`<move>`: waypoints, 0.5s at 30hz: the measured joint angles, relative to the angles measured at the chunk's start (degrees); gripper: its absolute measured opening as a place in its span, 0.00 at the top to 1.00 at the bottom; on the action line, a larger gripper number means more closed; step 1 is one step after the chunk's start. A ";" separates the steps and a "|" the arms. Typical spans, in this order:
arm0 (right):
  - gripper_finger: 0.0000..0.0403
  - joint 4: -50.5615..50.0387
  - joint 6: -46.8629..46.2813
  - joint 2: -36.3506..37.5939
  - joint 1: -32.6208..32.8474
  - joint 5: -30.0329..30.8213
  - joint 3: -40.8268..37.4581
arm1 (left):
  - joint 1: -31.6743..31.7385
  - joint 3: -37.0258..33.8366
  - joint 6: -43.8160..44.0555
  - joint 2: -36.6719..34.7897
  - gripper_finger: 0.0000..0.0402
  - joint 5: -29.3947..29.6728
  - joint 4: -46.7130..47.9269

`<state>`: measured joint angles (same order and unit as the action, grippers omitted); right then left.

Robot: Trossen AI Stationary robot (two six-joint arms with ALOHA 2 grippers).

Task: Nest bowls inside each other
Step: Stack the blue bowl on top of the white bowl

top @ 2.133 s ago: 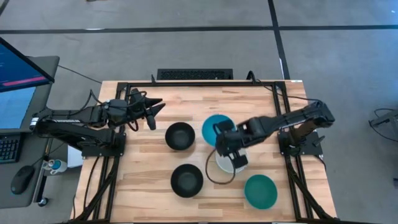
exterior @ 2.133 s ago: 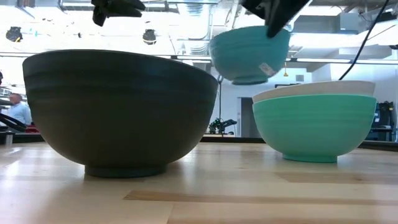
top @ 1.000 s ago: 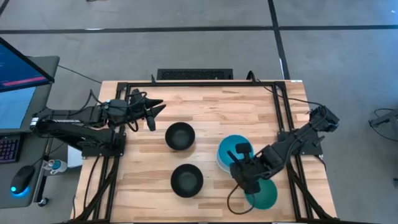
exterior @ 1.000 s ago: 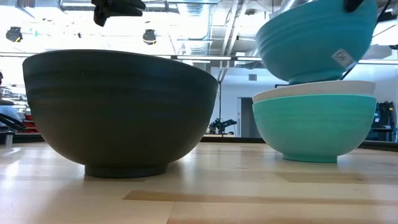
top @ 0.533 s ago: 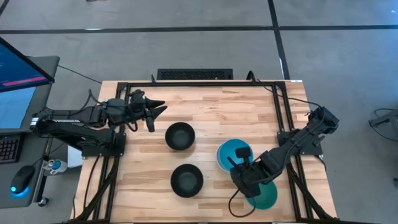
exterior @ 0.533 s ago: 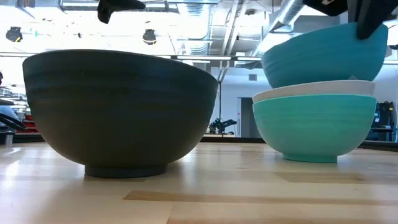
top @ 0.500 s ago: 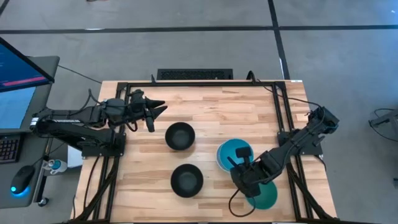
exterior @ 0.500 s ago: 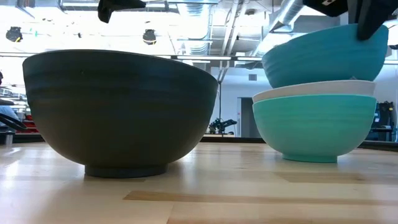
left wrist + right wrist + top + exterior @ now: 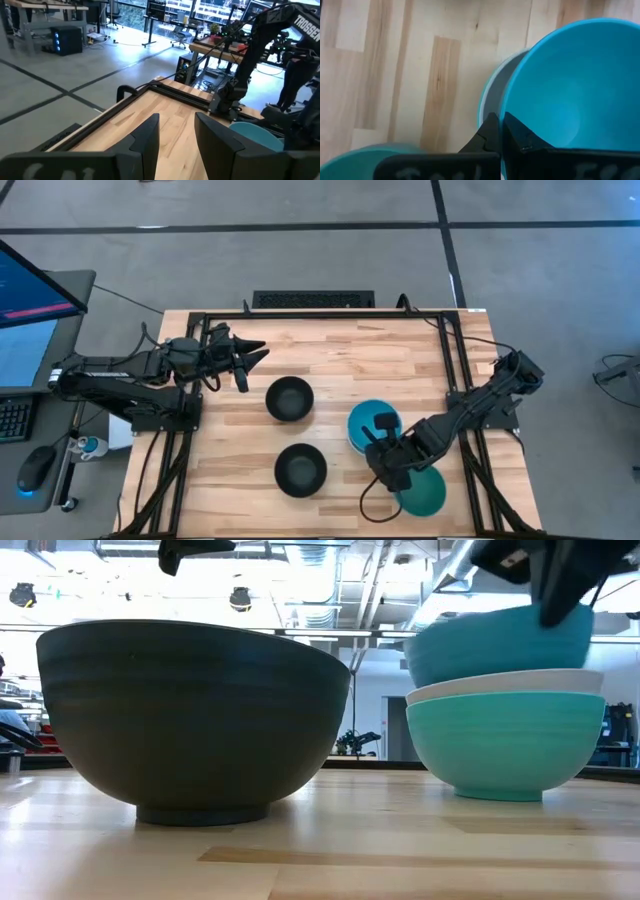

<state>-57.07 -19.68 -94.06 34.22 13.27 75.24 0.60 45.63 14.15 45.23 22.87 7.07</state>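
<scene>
A light blue bowl [image 9: 372, 423] sits in the white bowl [image 9: 492, 85], whose rim [image 9: 505, 683] shows under it in the low view. My right gripper [image 9: 384, 436] is shut on the blue bowl's near rim. The teal green bowl [image 9: 428, 494] stands on the table just near of them, partly under the right arm. Two black bowls [image 9: 289, 398] [image 9: 300, 469] stand on their bases at the table's middle. My left gripper [image 9: 250, 358] hovers open over the far left part of the table. Only one light blue bowl shows. My right gripper pinches the light blue bowl's rim [image 9: 506, 111] at its near side, one finger [image 9: 520, 135] inside the bowl and one [image 9: 489, 134] outside. It comes slanting down from the right. The bowl rests in the white bowl, slightly tilted.
The black table frame [image 9: 300, 315] runs along the far edge and both sides. Bare wood [image 9: 230, 460] lies left of the black bowls and along the far edge. A monitor and keyboard stand off the table's left.
My right gripper has carried the light blue bowl toward the table's near right and lowered it from above the white bowl into it. The bowl has sunk and levelled somewhat. The gripper has stayed shut on the rim.
</scene>
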 joint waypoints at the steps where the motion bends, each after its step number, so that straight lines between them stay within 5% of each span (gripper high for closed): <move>1: 0.97 0.14 0.02 0.00 0.02 -0.37 -0.69 | 0.00 0.00 0.00 0.00 0.71 -0.24 -0.02; 15: 0.97 2.37 0.24 -0.40 -0.70 -1.21 -1.86 | 0.00 0.00 -1.27 0.00 0.71 -0.56 -0.07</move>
<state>-54.70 -19.44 -94.46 33.52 12.05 73.38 0.60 45.63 12.88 45.23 22.31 7.01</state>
